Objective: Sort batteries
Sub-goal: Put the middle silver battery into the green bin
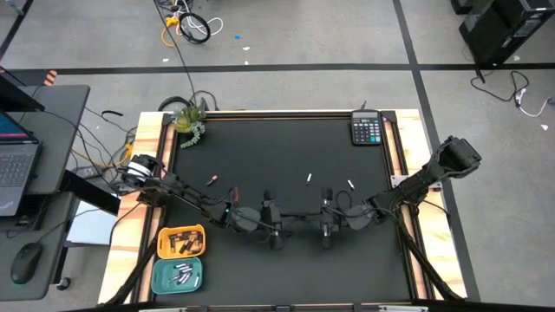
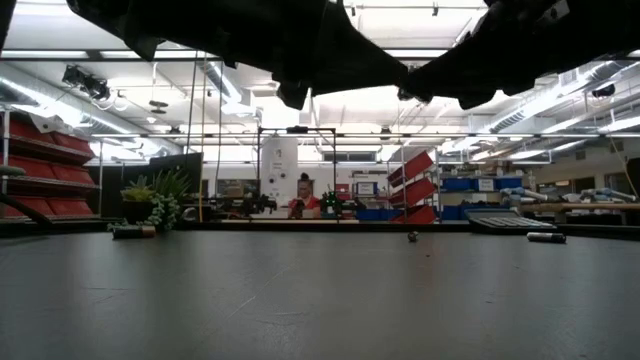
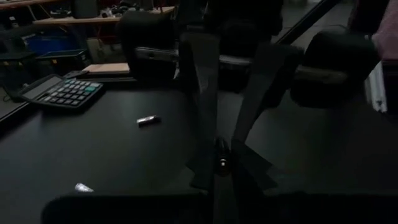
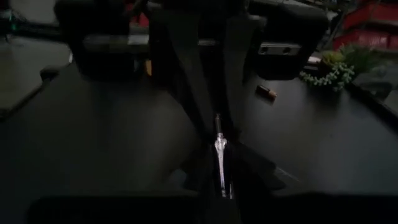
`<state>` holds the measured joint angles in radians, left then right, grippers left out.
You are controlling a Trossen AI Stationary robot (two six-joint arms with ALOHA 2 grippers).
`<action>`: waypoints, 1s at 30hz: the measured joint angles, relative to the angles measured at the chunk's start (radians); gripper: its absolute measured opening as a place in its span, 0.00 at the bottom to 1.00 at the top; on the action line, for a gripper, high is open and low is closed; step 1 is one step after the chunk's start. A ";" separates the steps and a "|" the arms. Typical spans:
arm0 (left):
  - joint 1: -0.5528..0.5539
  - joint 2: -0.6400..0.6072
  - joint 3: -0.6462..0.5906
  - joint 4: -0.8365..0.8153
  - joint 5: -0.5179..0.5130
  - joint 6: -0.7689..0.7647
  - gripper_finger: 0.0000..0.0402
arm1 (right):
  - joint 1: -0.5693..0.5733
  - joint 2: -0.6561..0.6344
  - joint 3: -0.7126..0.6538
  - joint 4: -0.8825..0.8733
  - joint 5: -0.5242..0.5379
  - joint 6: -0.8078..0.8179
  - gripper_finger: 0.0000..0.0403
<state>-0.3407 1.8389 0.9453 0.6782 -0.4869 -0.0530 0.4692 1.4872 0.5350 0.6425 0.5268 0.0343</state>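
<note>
Down at the near-middle of the black mat, the left gripper (image 1: 272, 232) has its fingers pinched together on what looks like a small dark battery (image 3: 221, 163), held right at the tips well above the surface. The right gripper (image 1: 327, 230) sits just beside it. Honestly can't tell whether that one is gripping or loose, there's only a silvery sliver (image 4: 220, 145) at its tip that might be a battery.

Progress-wise I'd say it's well past halfway. The orange plastic tray (image 1: 163, 251) off the mat's near-left corner already has several dark copper-ended batteries in it. The teal plastic tray (image 1: 158, 282) just below it holds a bunch of silvery ones.

Still loose on the mat:
- a dark battery with an orange end (image 1: 211, 180)
- a white slim battery (image 1: 309, 178)
- a second white battery (image 1: 350, 185), over on the right arm's side

So roughly three left, plus whatever's in the grippers.

Around the edges there's a dark desk calculator (image 1: 367, 130) in the far-right corner and a little green potted plant (image 1: 189, 121) in the far-left corner, both well away from the action. My guess is the only real hassle is the two arms crowding each other, with both trays on the left side.
</note>
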 joint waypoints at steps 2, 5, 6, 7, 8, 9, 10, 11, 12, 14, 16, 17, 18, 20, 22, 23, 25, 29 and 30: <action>0.001 0.000 0.000 -0.009 -0.006 0.000 0.09 | -0.001 0.000 0.001 -0.012 0.005 0.043 0.23; 0.001 0.002 -0.001 -0.024 -0.009 0.001 0.09 | -0.001 0.000 0.002 -0.021 0.006 0.075 0.32; 0.001 0.002 -0.001 -0.028 -0.014 0.001 0.09 | -0.001 -0.001 0.002 -0.021 0.007 0.076 0.34; 0.001 0.002 -0.001 -0.031 -0.016 0.001 0.09 | -0.001 -0.001 0.002 -0.025 0.007 0.076 0.37; 0.001 0.002 -0.001 -0.035 -0.018 0.001 0.09 | -0.001 -0.001 0.002 -0.032 0.014 0.075 0.39; -0.001 0.002 -0.001 -0.043 -0.023 0.000 0.09 | 0.003 -0.001 0.002 -0.045 0.032 0.075 0.41; -0.004 0.001 -0.001 -0.061 -0.036 0.000 0.09 | 0.007 -0.006 0.002 -0.064 0.054 0.076 0.42; -0.009 -0.005 -0.001 -0.095 -0.050 0.000 0.09 | 0.010 -0.013 0.002 -0.091 0.078 0.077 0.44; -0.015 -0.017 -0.001 -0.142 -0.061 -0.002 0.09 | 0.013 -0.023 0.002 -0.117 0.102 0.086 0.45; -0.034 -0.066 -0.002 -0.272 -0.068 -0.020 0.09 | 0.014 -0.050 0.003 -0.200 0.142 0.118 0.46; -0.059 -0.147 -0.001 -0.451 -0.050 -0.069 0.09 | 0.014 -0.078 0.003 -0.290 0.172 0.156 0.46; -0.074 -0.193 -0.001 -0.563 -0.030 -0.112 0.09 | 0.014 -0.091 0.003 -0.330 0.188 0.170 0.46; -0.090 -0.240 -0.001 -0.663 0.002 -0.164 0.09 | 0.011 -0.103 0.003 -0.364 0.207 0.174 0.46; -0.124 -0.341 -0.001 -0.876 0.102 -0.307 0.09 | -0.001 -0.117 0.003 -0.400 0.248 0.167 0.45; -0.160 -0.432 -0.001 -1.047 0.250 -0.483 0.09 | -0.021 -0.125 0.003 -0.408 0.296 0.132 0.44; -0.179 -0.465 0.000 -1.133 0.328 -0.576 0.09 | -0.033 -0.127 0.003 -0.408 0.324 0.108 0.43; -0.225 -0.520 -0.001 -1.291 0.438 -0.747 0.09 | -0.063 -0.127 0.003 -0.403 0.385 0.076 0.42; -0.323 -0.606 -0.001 -1.454 0.538 -1.097 0.09 | -0.133 -0.127 0.002 -0.395 0.521 0.079 0.40; -0.353 -0.615 -0.001 -1.469 0.555 -1.177 0.09 | -0.148 -0.126 0.002 -0.396 0.540 0.086 0.40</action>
<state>-0.6935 1.2241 0.9443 -0.7905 0.0682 -1.2299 0.3208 1.3607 0.5373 0.2464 1.0667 0.1204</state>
